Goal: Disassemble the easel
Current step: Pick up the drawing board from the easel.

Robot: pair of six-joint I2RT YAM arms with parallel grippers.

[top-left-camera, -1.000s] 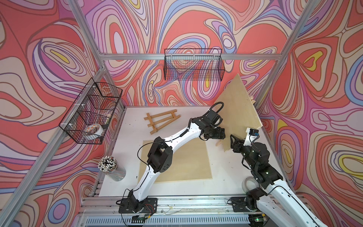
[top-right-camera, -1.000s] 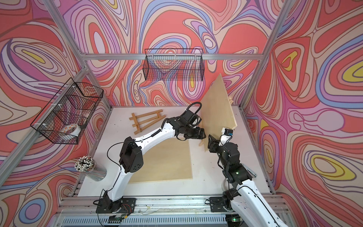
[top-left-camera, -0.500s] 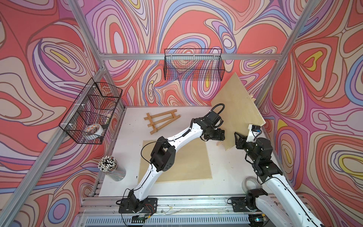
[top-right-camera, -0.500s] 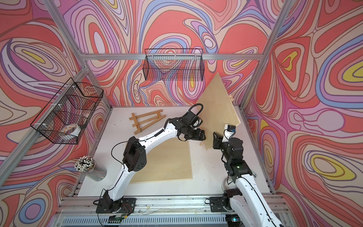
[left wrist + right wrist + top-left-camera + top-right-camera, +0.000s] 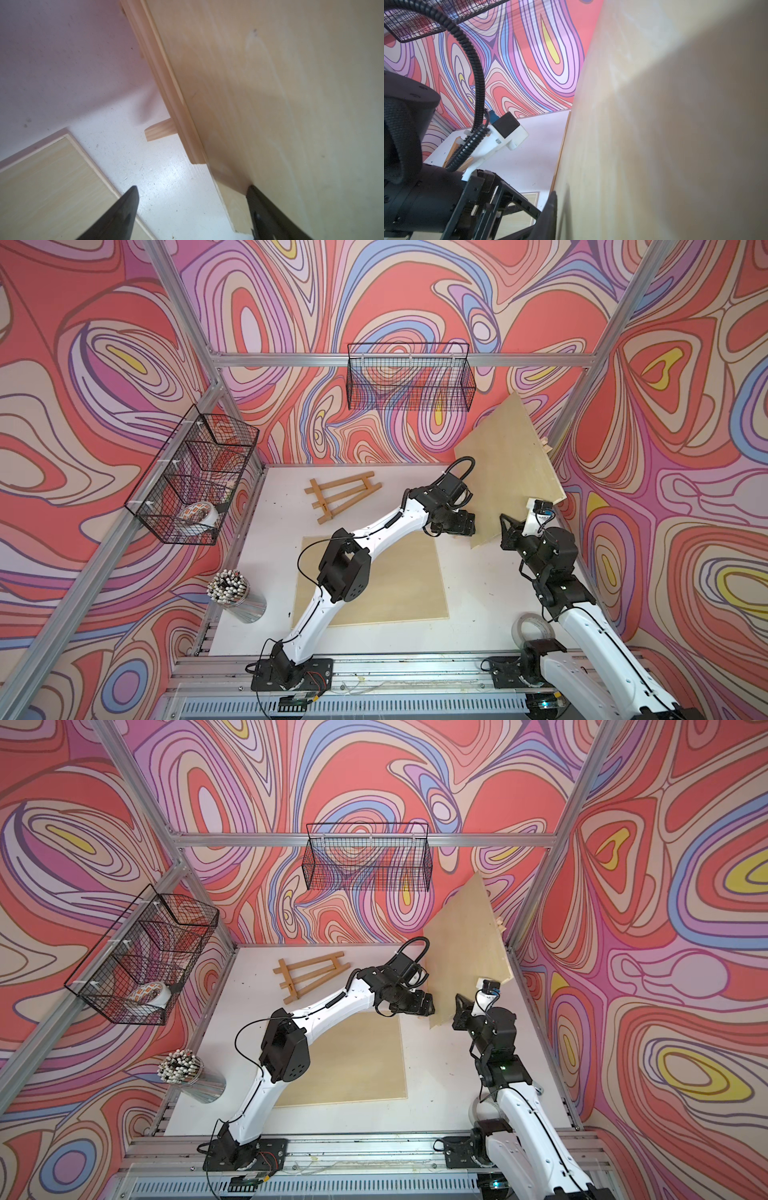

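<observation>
Left wrist: board (image 5: 291, 104) edge inside wide-open left pincer (image 5: 191, 188), bare tabletop (image 5: 166, 172) beside.

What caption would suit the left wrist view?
Open black left gripper frames the corner of a tilted pale plywood board propped on a light wooden easel ledge, over the white tabletop.

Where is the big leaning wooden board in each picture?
Top view: board leans right of centre, by the back corner.
Top view: same spot, right of centre.
Left wrist: close up, filling about half the picture.
Right wrist: close up, filling over half the picture.
Shared landmark: the flat panel on the table, beside the board's foot, shows in every view.
</observation>
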